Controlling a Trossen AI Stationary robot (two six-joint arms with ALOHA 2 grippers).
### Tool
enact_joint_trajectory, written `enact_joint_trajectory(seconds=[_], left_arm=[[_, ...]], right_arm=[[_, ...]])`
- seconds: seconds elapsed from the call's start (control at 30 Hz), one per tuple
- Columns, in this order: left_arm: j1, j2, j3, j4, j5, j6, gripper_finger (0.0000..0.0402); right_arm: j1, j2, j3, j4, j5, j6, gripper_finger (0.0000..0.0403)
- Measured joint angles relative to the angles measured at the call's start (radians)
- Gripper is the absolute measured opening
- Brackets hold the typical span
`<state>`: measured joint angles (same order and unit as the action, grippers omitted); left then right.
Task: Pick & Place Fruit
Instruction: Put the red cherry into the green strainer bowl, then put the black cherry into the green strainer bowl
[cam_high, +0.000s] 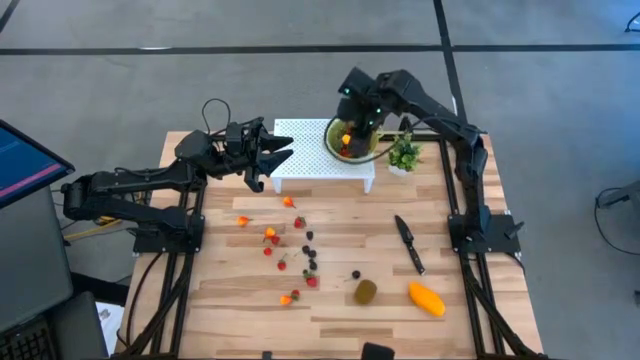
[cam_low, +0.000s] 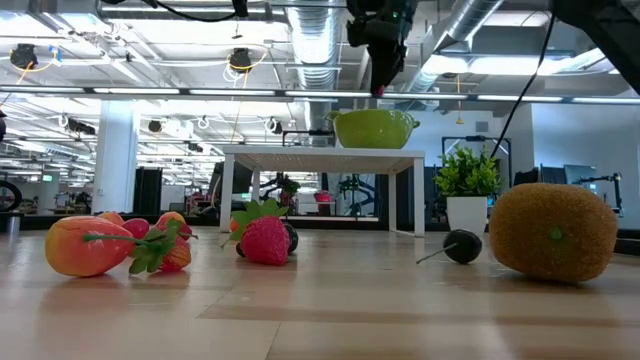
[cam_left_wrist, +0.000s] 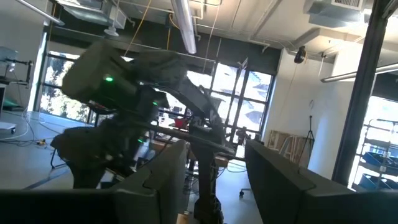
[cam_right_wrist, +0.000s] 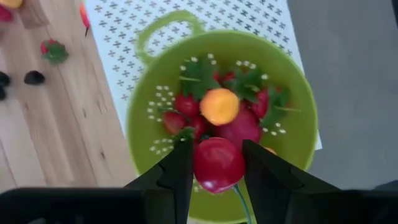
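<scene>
Nearest the table's front edge, the kiwi (cam_high: 365, 291) and mango (cam_high: 426, 298) are left lying, with the knife (cam_high: 408, 243) just behind them. A scatter of berries (cam_high: 291, 250) is spread mid-table, well apart from both arms. Farther back, the left gripper (cam_high: 268, 152) is parked beside the white stand (cam_high: 300, 171), fingers part open, nothing held. Farthest back, a red fruit (cam_right_wrist: 217, 163) is pinched between the right gripper (cam_right_wrist: 216, 163) fingers, right above the green colander (cam_right_wrist: 298, 140), which is already loaded. If it's dropped from this height, a bounce off the pile is possible. The colander could also be nudged off the stand.
</scene>
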<state>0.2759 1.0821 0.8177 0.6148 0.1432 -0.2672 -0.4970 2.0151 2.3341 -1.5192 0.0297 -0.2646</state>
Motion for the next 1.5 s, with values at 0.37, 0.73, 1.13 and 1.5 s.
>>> enact_joint_trajectory(seconds=[0.37, 0.73, 1.13, 1.5], left_arm=[[0.000, 0.000, 0.000, 0.000, 0.000, 0.000, 0.0159], [0.000, 0.000, 0.000, 0.000, 0.000, 0.000, 0.0159], [0.000, 0.000, 0.000, 0.000, 0.000, 0.000, 0.0159], [0.000, 0.000, 0.000, 0.000, 0.000, 0.000, 0.0159]], right_arm=[[-0.062, 0.000, 0.000, 0.001, -0.057, 0.003, 0.0128], [-0.050, 0.000, 0.000, 0.011, -0.056, 0.078, 0.0172], [0.270, -0.013, 0.000, -0.052, -0.058, 0.255, 0.0155], [0.691, -0.015, 0.000, -0.052, 0.025, 0.440, 0.0118]])
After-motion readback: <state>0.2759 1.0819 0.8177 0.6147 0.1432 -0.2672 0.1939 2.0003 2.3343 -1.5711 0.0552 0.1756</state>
